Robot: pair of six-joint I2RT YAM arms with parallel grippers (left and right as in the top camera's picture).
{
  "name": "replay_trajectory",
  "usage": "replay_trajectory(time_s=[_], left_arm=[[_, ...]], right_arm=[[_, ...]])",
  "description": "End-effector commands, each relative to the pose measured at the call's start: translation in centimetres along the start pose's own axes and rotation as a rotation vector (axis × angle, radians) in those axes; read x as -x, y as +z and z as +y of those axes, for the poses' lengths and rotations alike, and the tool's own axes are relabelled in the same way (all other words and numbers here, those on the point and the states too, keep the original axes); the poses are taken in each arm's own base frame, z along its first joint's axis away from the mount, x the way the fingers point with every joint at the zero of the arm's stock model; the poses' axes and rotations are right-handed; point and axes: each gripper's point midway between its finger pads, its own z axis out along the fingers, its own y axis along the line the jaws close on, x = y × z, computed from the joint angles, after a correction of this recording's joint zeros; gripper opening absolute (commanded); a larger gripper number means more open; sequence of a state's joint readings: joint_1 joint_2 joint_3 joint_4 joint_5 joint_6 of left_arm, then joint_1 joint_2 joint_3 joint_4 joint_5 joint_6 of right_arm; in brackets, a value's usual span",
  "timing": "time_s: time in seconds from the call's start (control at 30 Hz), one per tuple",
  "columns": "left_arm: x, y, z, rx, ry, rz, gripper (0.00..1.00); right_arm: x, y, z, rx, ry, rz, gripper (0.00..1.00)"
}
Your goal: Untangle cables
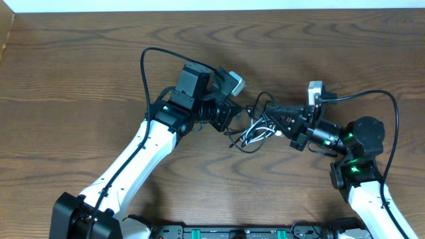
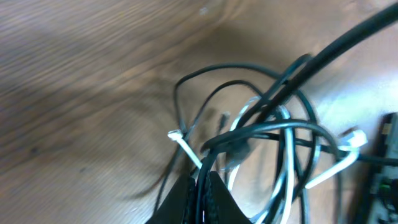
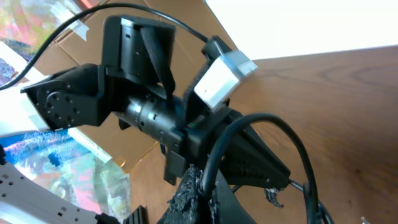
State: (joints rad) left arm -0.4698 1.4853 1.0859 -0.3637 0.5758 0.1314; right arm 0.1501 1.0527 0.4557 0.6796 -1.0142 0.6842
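The table [image 1: 73, 73] shows brown wood grain, smooth and matt; the black cables [image 2: 261, 129] look faintly glossy plastic; the white cord [image 2: 189, 152] likewise smooth.

- Overhead view: the cables [image 1: 255, 130] form one knot between the arms. Single strands, plug ends and crossings are small, but some can be told apart.
- Overhead view: the fingertips of the left gripper [image 1: 234, 119] can't be made out clearly from its own wrist housing.
- Left wrist view: the background is blurred. The bottom edge cuts off the finger bases, and cord loops run off the right edge.
- Right wrist view: the bottom edge cuts off the right gripper [image 3: 198, 190]. The left arm [image 3: 155, 106] hides much of the table [image 3: 348, 93].
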Motion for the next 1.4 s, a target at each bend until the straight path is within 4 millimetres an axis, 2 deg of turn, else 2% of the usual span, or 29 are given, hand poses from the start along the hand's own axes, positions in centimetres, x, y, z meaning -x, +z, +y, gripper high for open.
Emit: replay_trajectory(time_s=[0.0, 0.07, 0.2, 0.5, 0.53, 0.6, 0.63, 0.77, 0.93, 1.03, 1.1, 1.2, 1.37], left_arm=[[-1.2, 0.0, 2.9, 0.162, -0.013, 0.052, 0.08], [-2.0, -0.2, 3.5, 0.203, -0.025, 0.085, 0.08], [-3.0, -0.3, 3.5, 0.206, -0.042, 0.124, 0.08], [-3.1, -0.3, 3.5, 0.207, -0.043, 0.129, 0.08], [-3.0, -0.3, 3.5, 0.207, -0.042, 0.127, 0.08], [-2.9, -0.3, 3.7, 0.219, -0.039, 0.119, 0.08], [-2.8, -0.3, 3.7, 0.219, -0.037, 0.116, 0.08], [-2.5, -0.3, 3.8, 0.22, -0.033, 0.106, 0.08], [-2.4, -0.4, 4.3, 0.251, -0.029, 0.101, 0.08], [-2.2, -0.5, 4.6, 0.266, -0.026, 0.096, 0.08], [-2.2, -0.5, 4.6, 0.265, -0.026, 0.096, 0.08], [-2.3, -0.5, 4.6, 0.265, -0.028, 0.101, 0.08], [-2.4, -0.5, 4.6, 0.269, -0.029, 0.103, 0.09]], right_arm=[[0.9, 0.2, 1.2, 0.033, -0.053, -0.021, 0.01], [1.5, 0.2, 1.8, 0.051, -0.081, -0.042, 0.01], [2.4, 0.1, 2.5, 0.069, -0.137, -0.074, 0.01], [2.1, 0.1, 2.9, 0.09, -0.143, -0.057, 0.01], [1.8, 0.1, 3.1, 0.104, -0.144, -0.043, 0.03], [1.2, 0.0, 3.5, 0.132, -0.142, -0.013, 0.19], [1.1, 0.0, 3.6, 0.14, -0.141, -0.003, 0.22], [0.8, 0.0, 3.9, 0.155, -0.141, 0.012, 0.21], [0.7, 0.0, 3.9, 0.161, -0.141, 0.019, 0.4], [0.6, 0.0, 3.9, 0.159, -0.134, 0.021, 0.44], [0.2, 0.0, 3.5, 0.147, -0.104, 0.034, 0.55], [-0.9, 0.1, 2.4, 0.115, -0.037, 0.072, 0.61], [-4.6, -0.2, -0.3, 0.011, 0.229, 0.18, 0.76]])
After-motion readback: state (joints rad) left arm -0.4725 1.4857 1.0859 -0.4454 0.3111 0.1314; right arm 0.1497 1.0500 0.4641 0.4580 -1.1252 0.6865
